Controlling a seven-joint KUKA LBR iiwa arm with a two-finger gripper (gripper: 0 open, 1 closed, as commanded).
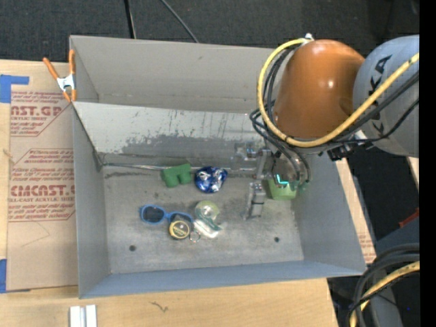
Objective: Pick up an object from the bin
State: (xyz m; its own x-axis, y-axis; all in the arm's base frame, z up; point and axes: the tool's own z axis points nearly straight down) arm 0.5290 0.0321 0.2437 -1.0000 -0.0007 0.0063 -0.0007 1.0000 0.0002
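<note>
- The tool (257,199) hangs low in the right part of the bin (204,268); released or clenched, I cannot tell.
- A light green block (285,189) lies just right of it.
- Probably the approach step; next, centre the tool over the block.

a small light-green block (283,189) lies on the bin (122,251) floor, at its right side, partly hidden.

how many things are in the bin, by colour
green: 2 (block, lump at the right)
blue: 2 (patterned ball, flat piece)
yellow: 1 (round disc)
pale clear: 1 (crumpled piece)
total: 6
</note>
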